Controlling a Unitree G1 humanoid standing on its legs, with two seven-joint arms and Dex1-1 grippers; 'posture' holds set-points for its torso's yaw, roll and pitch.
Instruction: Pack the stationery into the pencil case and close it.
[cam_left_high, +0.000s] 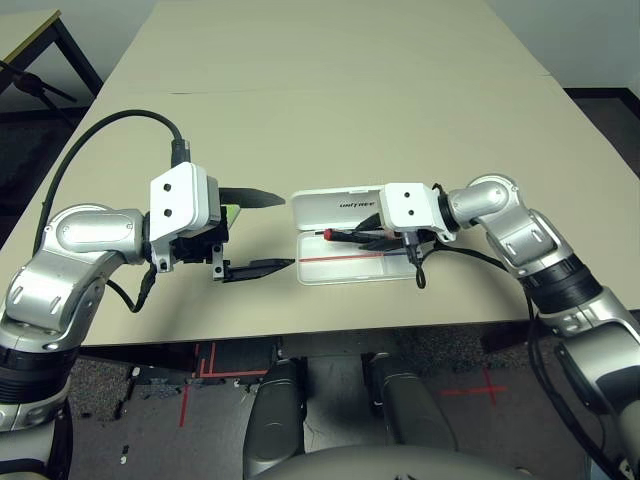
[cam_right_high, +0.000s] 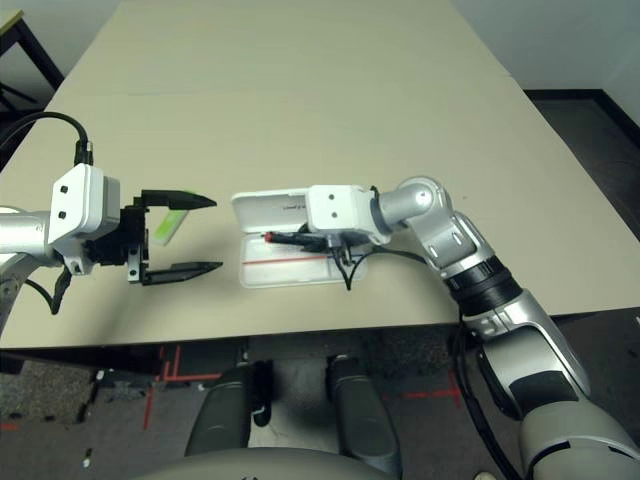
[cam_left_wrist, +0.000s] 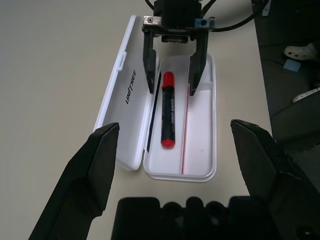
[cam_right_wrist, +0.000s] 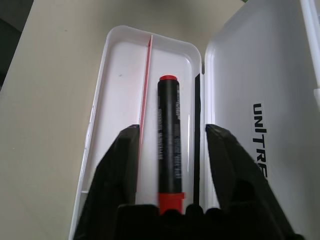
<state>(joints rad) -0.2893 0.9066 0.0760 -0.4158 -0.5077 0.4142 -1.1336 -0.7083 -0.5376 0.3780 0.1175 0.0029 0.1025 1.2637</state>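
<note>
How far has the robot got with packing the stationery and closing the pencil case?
Done: the marker pen lies in the pencil case, beside the red line. In hand: nothing; the right gripper stands open over the pen, and the left gripper is open and empty. Left: the green bar is on the table, and the lid is up, so closing remains.

The pencil case (cam_left_wrist: 200, 135), flat white plastic lettered UNITREE, lies open at the centre of the left eye view. The black marker pen with red ends (cam_left_wrist: 168, 112) lies lengthwise inside it, beside a red divider line. Left of centre, a lime-green bar (cam_right_high: 172, 222) lies slanted on the table.
</note>
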